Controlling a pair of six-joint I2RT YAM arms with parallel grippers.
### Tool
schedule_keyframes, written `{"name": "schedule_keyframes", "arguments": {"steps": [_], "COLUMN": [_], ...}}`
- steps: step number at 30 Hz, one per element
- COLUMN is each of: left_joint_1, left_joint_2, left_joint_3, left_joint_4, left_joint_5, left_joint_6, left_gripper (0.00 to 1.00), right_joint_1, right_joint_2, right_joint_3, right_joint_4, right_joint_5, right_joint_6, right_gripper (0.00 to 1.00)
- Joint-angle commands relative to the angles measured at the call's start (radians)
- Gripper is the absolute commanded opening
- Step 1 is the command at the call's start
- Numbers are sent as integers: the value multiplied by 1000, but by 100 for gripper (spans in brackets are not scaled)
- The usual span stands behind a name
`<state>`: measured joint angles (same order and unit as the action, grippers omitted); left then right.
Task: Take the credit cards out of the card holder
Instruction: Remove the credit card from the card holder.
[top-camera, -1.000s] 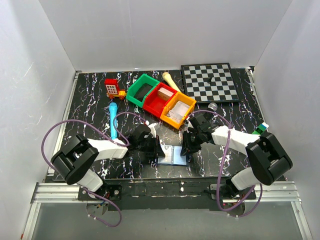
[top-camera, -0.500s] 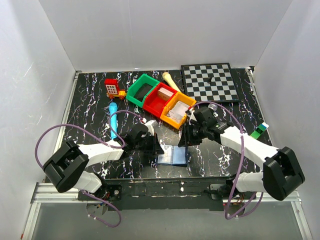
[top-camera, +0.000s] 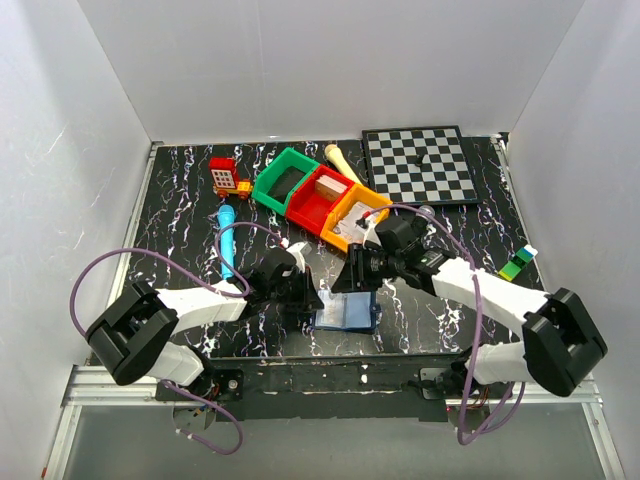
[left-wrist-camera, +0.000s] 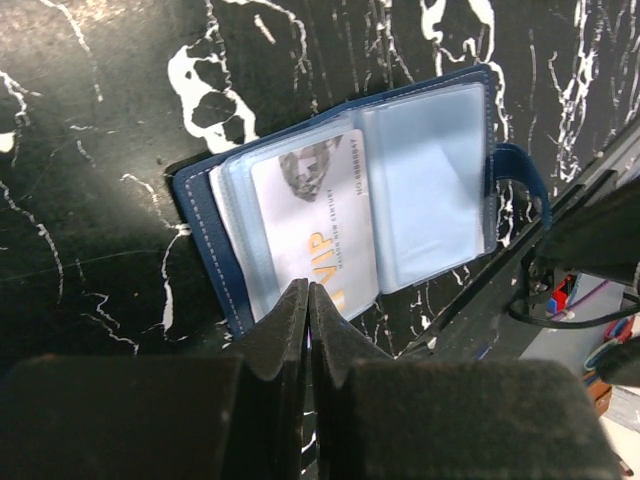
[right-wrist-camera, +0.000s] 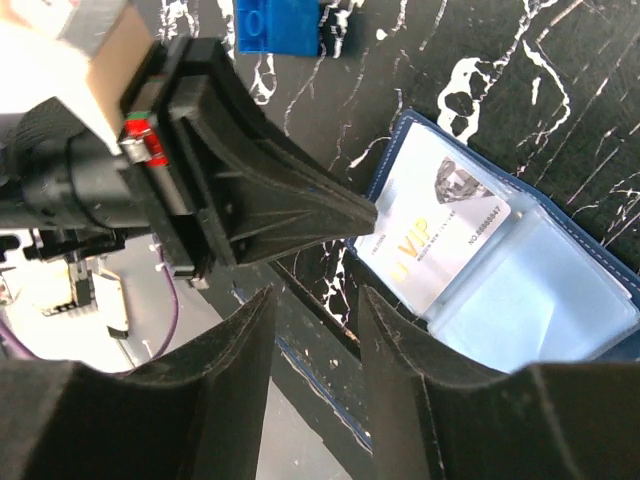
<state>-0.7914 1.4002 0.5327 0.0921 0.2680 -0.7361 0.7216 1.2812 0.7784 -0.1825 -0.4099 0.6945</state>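
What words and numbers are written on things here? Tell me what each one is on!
"VIP": big gold letters on the white card sitting in the open card holder.
Small print next to "VIP" on the same card: too small to read.
"NO." and then a number, along the card's edge: it seems to start with 8888, the last digits are too blurred to read.
No other writing can be read.

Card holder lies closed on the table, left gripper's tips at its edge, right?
No, the card holder lies open, a VIP card showing, as the left wrist view shows; the tips of the left gripper are at its edge.
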Motion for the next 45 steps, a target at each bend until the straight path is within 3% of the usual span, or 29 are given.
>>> {"name": "schedule_keyframes", "arguments": {"steps": [1,10,29,39,45], "left_joint_1": [-2,-3,-16,-16,-16], "left_joint_2": [-23,-6,-15,-156,-86], "left_joint_3": [-10,-14,-46,-39,-13], "left_joint_4": [-26,-28,-9,-17,0], "left_joint_5": [-50,-61,-59,-92,-73], "left_joint_6": [6,1,-28,-14,0], "left_gripper": [0,0,0,0,0], "right_joint_1": [7,7,7,7,7], "right_joint_2": [56,96,201,216,221], "right_joint_3": [-53,-107,-131,-130,-136], "right_joint_4": [146,150,221,227,239], "right_joint_5": [0,94,60,56,51], "right_joint_6": [115,117,119,117,120], "right_gripper": [48,59,56,55,54]}}
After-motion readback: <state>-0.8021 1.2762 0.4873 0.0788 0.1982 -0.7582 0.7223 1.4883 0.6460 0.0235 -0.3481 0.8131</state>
